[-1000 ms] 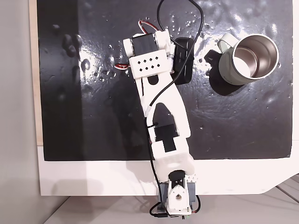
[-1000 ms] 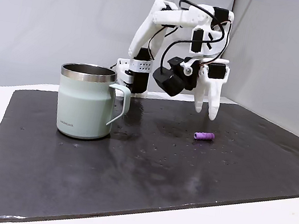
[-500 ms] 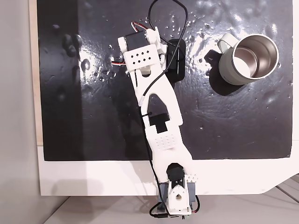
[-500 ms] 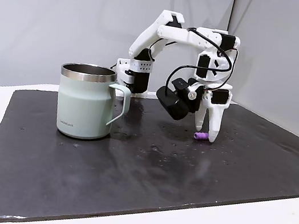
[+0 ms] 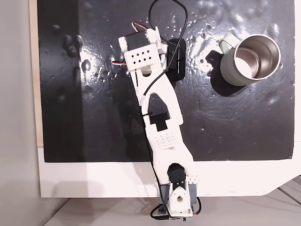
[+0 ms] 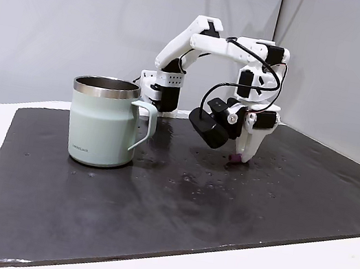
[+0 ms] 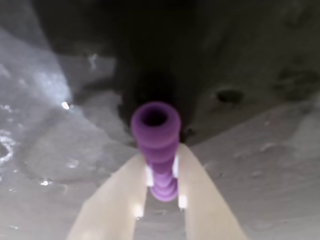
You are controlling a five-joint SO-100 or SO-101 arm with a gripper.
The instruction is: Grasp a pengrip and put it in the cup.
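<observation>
In the wrist view the purple ribbed pengrip [image 7: 156,145] stands between my two pale fingers [image 7: 125,200], pinched on both sides near its lower end, with its open end toward the camera. My gripper [image 7: 161,172] is shut on it. In a fixed view from the side, the gripper [image 6: 240,158] points down onto the black mat, and a bit of the purple pengrip [image 6: 233,159] peeks out at its tips. The grey-green cup [image 6: 101,127] stands upright well to the left of it. From above, the cup [image 5: 233,66] sits at the upper right, its steel inside bare.
The black slate mat [image 6: 154,200] lies on a white table [image 5: 94,179]. The arm's base [image 5: 178,200] is at the near edge in a fixed view from above, and the arm [image 5: 157,113] stretches across the mat. Grey walls stand behind the mat.
The arm lowered the gripper onto the pengrip. The fingers, spread a second ago, have closed on it.
</observation>
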